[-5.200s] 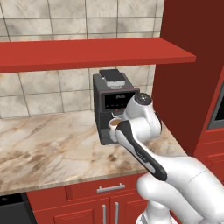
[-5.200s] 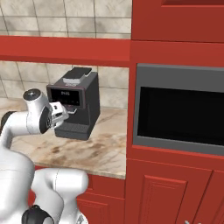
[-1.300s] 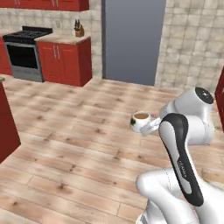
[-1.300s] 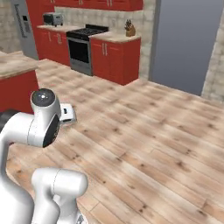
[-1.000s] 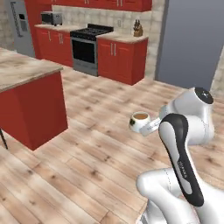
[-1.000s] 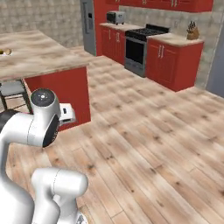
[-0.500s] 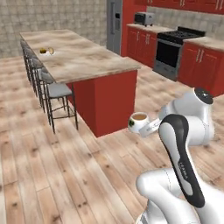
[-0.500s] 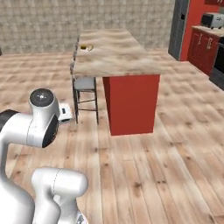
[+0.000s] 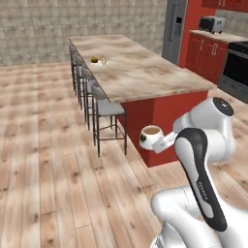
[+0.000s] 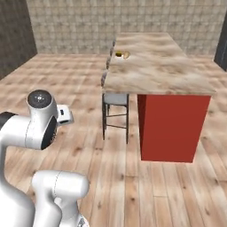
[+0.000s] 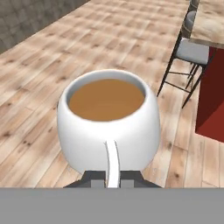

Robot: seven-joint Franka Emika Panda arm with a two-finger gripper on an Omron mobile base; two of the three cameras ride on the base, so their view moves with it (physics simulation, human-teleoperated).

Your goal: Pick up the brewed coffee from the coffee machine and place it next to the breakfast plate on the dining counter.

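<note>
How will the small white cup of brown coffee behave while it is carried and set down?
The small white cup of brown coffee looks filled near its rim, so tilting probably spills it. Its rounded, smooth body seems rigid but possibly slippery. The hand grips at its handle side, so it may swing.

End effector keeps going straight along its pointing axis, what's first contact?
Likely nothing soon. The end effector, shut on the brewed coffee, points over open wooden floor. The grey stools and dining counter sit off to one side. Depth is unclear.
</note>
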